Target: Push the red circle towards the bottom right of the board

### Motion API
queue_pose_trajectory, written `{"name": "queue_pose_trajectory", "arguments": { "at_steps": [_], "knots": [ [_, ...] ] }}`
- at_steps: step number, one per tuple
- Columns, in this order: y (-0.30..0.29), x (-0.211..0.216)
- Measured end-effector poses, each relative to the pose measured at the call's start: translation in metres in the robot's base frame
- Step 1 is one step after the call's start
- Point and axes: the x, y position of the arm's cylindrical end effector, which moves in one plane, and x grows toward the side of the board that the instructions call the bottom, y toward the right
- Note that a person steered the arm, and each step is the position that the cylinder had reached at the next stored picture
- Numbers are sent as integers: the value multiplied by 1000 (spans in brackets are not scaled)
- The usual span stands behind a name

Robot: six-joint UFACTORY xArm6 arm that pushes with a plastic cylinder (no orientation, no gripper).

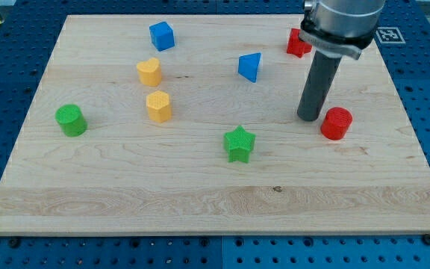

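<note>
The red circle (337,123) stands on the wooden board (125,187) at the view's right, about mid-height. My tip (310,117) rests on the board just left of the red circle, a small gap apart from it. The rod rises from there to the arm's grey end at the view's top right.
A second red block (297,43), partly hidden by the arm, sits at the top right. A blue triangle (250,66), a blue cube (162,35), a yellow heart (148,72), a yellow hexagon (158,106), a green circle (71,120) and a green star (239,143) lie across the board.
</note>
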Motion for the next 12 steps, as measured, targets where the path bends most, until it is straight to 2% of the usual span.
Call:
{"name": "queue_pose_trajectory", "arguments": {
  "at_steps": [1, 3, 5, 7, 9, 11, 12],
  "knots": [
    [23, 10],
    [39, -45],
    [50, 23],
    [83, 6],
    [111, 43],
    [161, 47],
    [140, 49]
  ]
}}
